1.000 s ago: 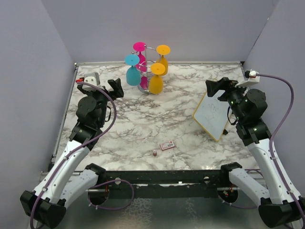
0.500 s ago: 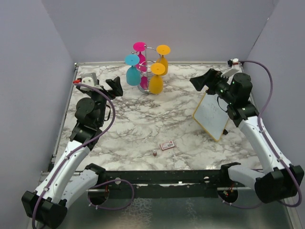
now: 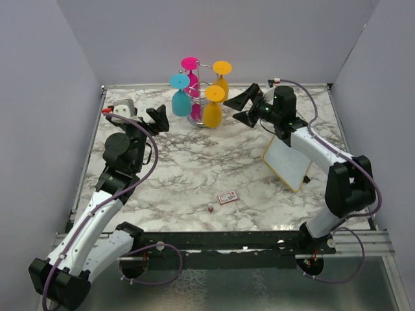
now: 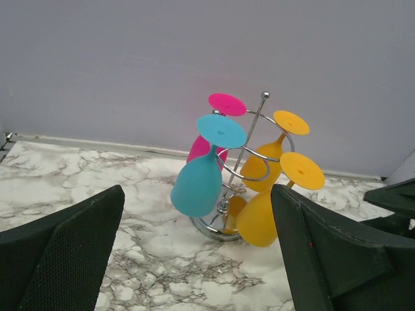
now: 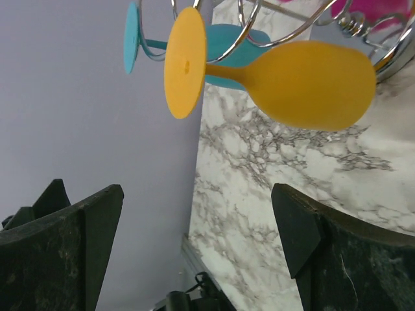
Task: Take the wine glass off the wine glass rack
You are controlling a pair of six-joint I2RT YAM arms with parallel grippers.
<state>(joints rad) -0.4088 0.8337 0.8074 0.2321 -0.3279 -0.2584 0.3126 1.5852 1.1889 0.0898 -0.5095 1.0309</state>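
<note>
The chrome wine glass rack stands at the back middle of the marble table, with glasses hanging bowl down: a blue one, a pink one and two yellow ones. My right gripper is open, rolled on its side, just right of the front yellow glass and not touching it. My left gripper is open and empty, left of the rack, facing it. The left wrist view shows the rack, the blue glass and the front yellow glass.
A white board with a yellow edge lies tilted at the right. A small pink card and a tiny bottle lie near the front middle. A white and grey object at the back left is the camera on my left wrist. Grey walls enclose the table.
My right arm has swung left and far across the table, from over the white board to just beside the front yellow glass. The left arm has barely moved.
</note>
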